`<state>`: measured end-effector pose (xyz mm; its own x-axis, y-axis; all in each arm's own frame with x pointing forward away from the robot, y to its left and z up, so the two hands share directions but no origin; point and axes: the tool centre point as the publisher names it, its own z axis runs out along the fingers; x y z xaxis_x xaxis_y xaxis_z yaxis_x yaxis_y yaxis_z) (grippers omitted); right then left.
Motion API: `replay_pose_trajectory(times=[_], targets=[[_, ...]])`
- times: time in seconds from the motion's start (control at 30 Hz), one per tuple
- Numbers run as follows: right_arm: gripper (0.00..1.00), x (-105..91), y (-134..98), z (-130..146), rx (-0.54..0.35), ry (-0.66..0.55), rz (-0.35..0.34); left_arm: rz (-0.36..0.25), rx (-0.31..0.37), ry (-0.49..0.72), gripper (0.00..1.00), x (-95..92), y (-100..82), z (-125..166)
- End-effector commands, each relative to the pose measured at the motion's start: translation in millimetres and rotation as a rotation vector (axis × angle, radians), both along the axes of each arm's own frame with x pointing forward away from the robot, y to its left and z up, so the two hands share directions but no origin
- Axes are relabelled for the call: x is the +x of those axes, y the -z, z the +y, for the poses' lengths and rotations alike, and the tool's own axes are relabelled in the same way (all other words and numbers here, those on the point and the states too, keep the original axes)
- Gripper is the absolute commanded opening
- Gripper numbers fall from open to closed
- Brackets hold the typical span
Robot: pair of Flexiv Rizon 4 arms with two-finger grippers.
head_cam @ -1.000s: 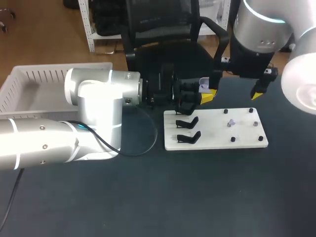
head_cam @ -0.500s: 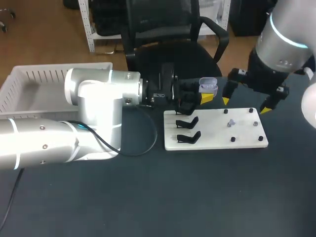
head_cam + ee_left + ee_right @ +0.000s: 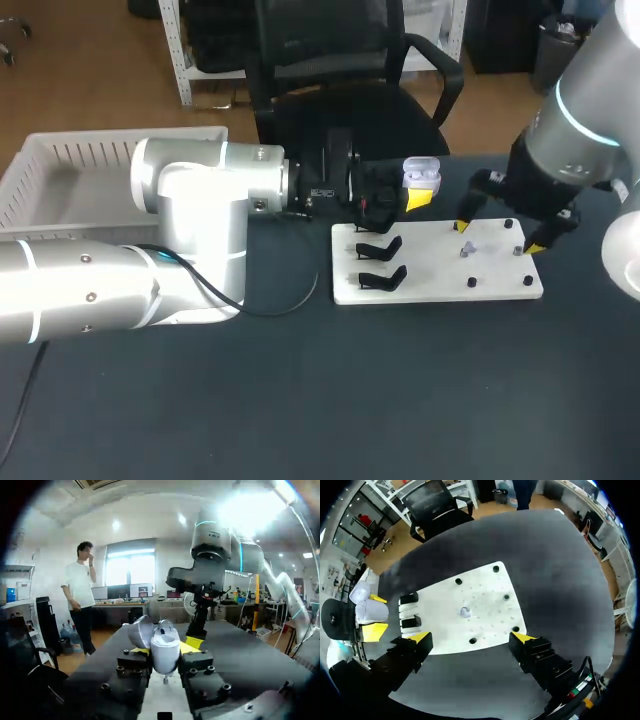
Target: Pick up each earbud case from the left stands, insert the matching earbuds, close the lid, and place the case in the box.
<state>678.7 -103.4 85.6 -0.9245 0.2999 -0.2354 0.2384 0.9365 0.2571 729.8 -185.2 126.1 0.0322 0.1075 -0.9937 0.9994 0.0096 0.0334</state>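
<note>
My left gripper [image 3: 417, 193] is held above the table's far side, shut on a pale earbud case [image 3: 421, 173] whose lid stands open. In the left wrist view the case [image 3: 165, 649] sits upright between the yellow-tipped fingers [image 3: 193, 644], with one earbud in it. My right gripper [image 3: 497, 235] hangs open over the right part of the white board [image 3: 430, 285]. In the right wrist view a small pale earbud [image 3: 465, 612] lies on the board [image 3: 485, 592] just ahead of the open right gripper [image 3: 470, 638]. Two empty black stands [image 3: 381, 262] occupy the board's left end.
A white slatted basket [image 3: 60, 175] stands at the table's far left, behind my left arm. Several small black pegs [image 3: 470, 283] stick up from the board's right half. A black cable [image 3: 290, 300] loops on the dark tabletop left of the board.
My right arm has come down and nearer, from high behind the board to low over its right half, still open. My left arm has held its place with the case.
</note>
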Motion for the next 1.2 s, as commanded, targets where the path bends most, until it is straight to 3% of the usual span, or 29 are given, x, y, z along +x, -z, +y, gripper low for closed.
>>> replay_pose_trajectory(times=[0.03, 0.23, 0.27, 0.33, 0.4, 0.53, 0.7, 0.83, 1.2], targets=[[0.89, 8.1, 16.3, 4.0, 0.007, 0.003, -0.002, -0.004, -0.005, -0.007, 0.00, -2.1, 0.6, 0.2], [0.84, 9.5, 23.7, 6.0, 0.032, -0.019, -0.002, -0.004, -0.005, -0.007, 0.00, -2.1, 0.6, 0.2], [0.81, 10.3, 25.8, 6.3, 0.033, -0.020, 0.001, -0.004, -0.005, -0.007, 0.00, -2.1, 0.6, 0.2], [0.65, 11.9, 29.4, 6.6, 0.041, -0.024, 0.007, -0.004, -0.005, -0.007, 0.00, -2.1, 0.6, 0.2], [0.58, 12.9, 31.9, 6.8, 0.048, -0.027, 0.008, -0.004, -0.005, -0.007, 0.00, -2.1, 0.6, 0.2], [0.59, 14.0, 34.0, 8.4, 0.062, -0.040, 0.007, -0.004, -0.005, -0.007, 0.00, -2.1, 0.6, 0.2], [0.53, 15.3, 38.0, 12.8, 0.091, -0.049, 0.009, -0.004, -0.005, -0.007, 0.00, -2.1, 0.6, 0.2], [0.55, 16.2, 40.7, 14.9, 0.098, -0.049, 0.007, -0.004, -0.005, -0.007, 0.00, -2.1, 0.6, 0.2], [0.47, 21.2, 49.7, 18.4, 0.108, -0.053, 0.010, -0.004, -0.005, -0.007, 0.00, -2.1, 0.6, 0.2]])
